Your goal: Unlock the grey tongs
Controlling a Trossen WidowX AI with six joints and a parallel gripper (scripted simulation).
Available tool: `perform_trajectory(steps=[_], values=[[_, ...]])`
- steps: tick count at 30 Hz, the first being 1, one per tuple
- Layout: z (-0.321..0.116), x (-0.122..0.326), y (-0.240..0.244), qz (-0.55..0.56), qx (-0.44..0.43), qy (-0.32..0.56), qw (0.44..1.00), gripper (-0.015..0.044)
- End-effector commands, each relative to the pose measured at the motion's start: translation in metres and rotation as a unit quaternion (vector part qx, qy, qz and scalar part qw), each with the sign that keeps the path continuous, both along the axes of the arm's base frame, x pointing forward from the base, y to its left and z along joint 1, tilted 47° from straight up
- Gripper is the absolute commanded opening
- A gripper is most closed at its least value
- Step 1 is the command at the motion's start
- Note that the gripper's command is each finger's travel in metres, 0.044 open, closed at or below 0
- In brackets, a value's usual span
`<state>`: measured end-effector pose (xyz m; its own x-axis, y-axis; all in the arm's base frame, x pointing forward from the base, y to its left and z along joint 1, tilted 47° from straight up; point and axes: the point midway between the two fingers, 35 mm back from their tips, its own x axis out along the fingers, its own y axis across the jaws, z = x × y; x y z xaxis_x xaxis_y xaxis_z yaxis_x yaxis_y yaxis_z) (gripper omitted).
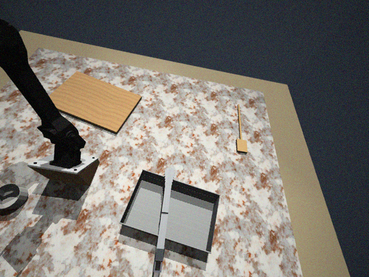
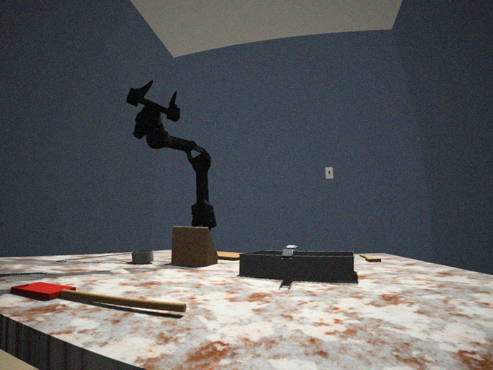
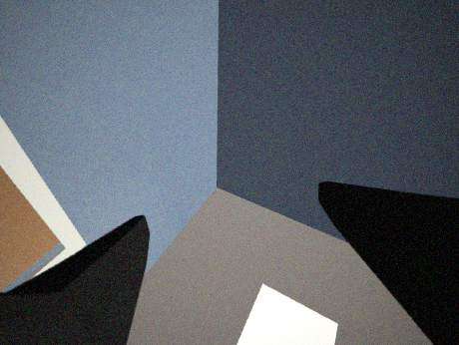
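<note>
Top view: the grey tongs lie closed across the roasting tin, the wooden board apart on the tabletop. Exterior view: the claw, released and empty, points upward, high above the tin and well apart from it. Wrist view: black fingers spread against walls.

matte black jointed arm with two pointed black fingers, mounted on a pale plate with dark screws.

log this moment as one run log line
gripper: open, raised, empty | tongs: shut, across roasting tin | wooden board: bare
</note>
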<state>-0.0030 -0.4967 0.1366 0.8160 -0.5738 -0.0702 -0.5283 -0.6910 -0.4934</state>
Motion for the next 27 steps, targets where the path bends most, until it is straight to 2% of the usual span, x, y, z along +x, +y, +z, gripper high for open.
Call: perform_trajectory(steps=[1,3,5,9,14,23,27], values=[[-0.001,0.003,0.000,0.001,0.009,-0.005,1.000,0.0374],[-0.005,0.015,0.001,0.007,0.054,-0.030,0.998,0.0321],[-0.014,0.037,0.003,0.016,0.136,-0.072,0.988,0.0269],[-0.033,0.088,0.016,0.021,0.321,-0.147,0.935,0.0260],[-0.060,0.152,0.041,0.009,0.567,-0.227,0.792,0.0260],[-0.089,0.216,0.082,-0.043,0.777,-0.260,0.571,0.0260],[-0.102,0.243,0.106,-0.084,0.849,-0.261,0.452,0.0260]])
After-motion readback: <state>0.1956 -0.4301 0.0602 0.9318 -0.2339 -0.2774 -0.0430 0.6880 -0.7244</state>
